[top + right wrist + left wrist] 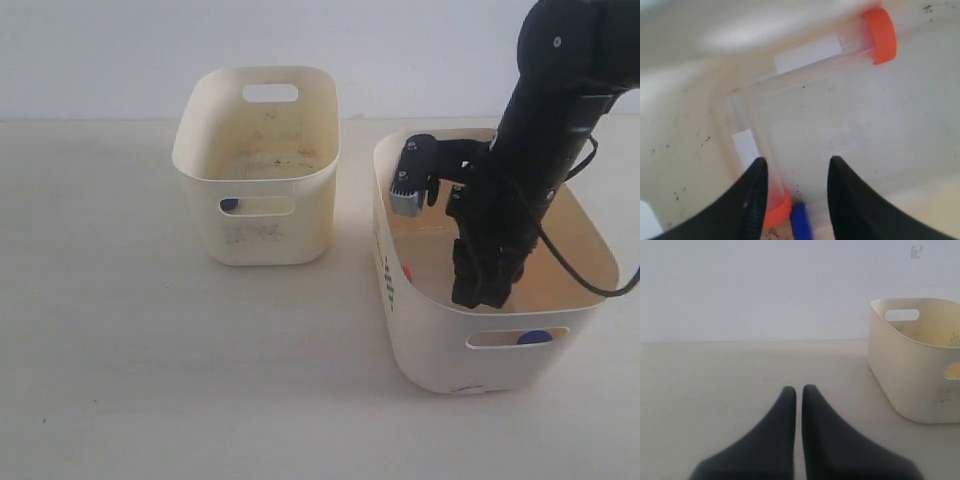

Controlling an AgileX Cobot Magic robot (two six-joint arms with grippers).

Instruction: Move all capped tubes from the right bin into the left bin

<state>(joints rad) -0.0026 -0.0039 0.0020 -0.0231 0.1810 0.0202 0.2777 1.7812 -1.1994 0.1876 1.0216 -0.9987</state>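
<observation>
Right gripper [797, 161] agape inside right bin [440, 345]

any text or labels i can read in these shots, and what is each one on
Nothing here is readable.
right bin: dark and red lettering down its side, too small to read.
left bin: faint dark marks on the front, not legible.
orange-capped tubes: white labels, look blank.

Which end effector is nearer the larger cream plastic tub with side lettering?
Right: the right end effector reaches inside the tub; the left end effector sits outside, over table.
</observation>
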